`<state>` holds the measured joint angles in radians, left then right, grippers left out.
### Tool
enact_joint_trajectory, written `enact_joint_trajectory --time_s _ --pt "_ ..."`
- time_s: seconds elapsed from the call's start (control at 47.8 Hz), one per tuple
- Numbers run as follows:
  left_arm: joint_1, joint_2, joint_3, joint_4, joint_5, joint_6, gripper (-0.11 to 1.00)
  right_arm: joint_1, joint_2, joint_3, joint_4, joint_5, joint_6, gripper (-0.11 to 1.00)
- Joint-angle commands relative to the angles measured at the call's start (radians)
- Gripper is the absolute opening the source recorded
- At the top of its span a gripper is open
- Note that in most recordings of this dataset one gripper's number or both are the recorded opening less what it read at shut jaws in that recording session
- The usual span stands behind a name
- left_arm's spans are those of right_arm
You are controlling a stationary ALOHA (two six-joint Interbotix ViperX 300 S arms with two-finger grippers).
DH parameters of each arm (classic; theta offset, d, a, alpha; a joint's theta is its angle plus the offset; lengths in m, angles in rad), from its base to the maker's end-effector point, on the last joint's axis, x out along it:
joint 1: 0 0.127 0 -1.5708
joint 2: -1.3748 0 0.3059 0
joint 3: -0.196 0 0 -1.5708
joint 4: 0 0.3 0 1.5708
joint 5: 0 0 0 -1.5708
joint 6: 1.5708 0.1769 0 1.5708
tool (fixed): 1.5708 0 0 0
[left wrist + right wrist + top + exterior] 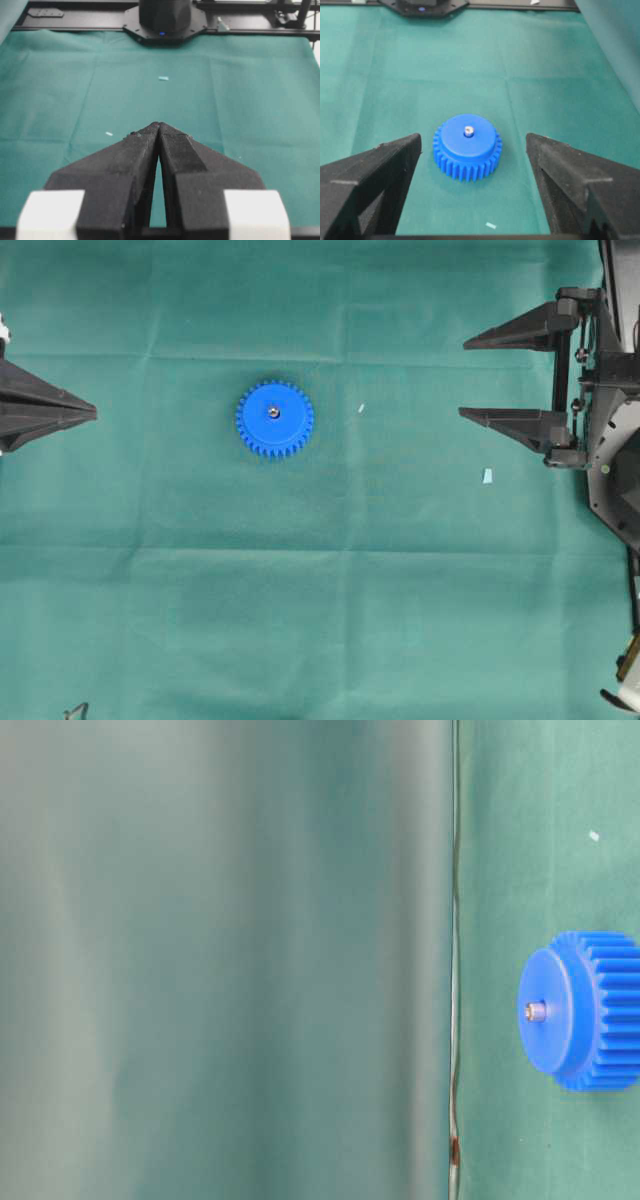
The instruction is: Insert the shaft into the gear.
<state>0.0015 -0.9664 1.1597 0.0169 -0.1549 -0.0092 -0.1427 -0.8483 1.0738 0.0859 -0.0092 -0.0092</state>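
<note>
The blue gear (274, 419) lies flat on the green cloth, left of the table's middle. The silver shaft (273, 412) stands upright in its centre hole, its tip poking a little above the hub (536, 1012) (469, 131). My right gripper (465, 378) is at the right side of the table, wide open with nothing between its fingers, well away from the gear (467, 147). At the left edge my left gripper (95, 412) is shut, tips together and empty (159, 124), also apart from the gear.
A small pale blue scrap (487, 476) lies near the right gripper's lower finger. A tiny white fleck (361, 408) sits on the cloth right of the gear. The green cloth (320, 620) covers the table. A dark arm base (165, 17) stands at the far edge.
</note>
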Motion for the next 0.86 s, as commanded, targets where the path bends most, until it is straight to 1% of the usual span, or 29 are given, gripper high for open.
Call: enact_joint_trajectory --time_s 0.0,0.838 --pt "0.008 0.002 -0.023 0.003 -0.003 0.000 0.00 -0.002 0.003 -0.011 0.000 -0.006 0.002 0.90" --pt "0.015 -0.025 -0.025 0.002 0.031 -0.003 0.00 -0.015 -0.002 -0.009 0.000 -0.012 0.002 0.90"
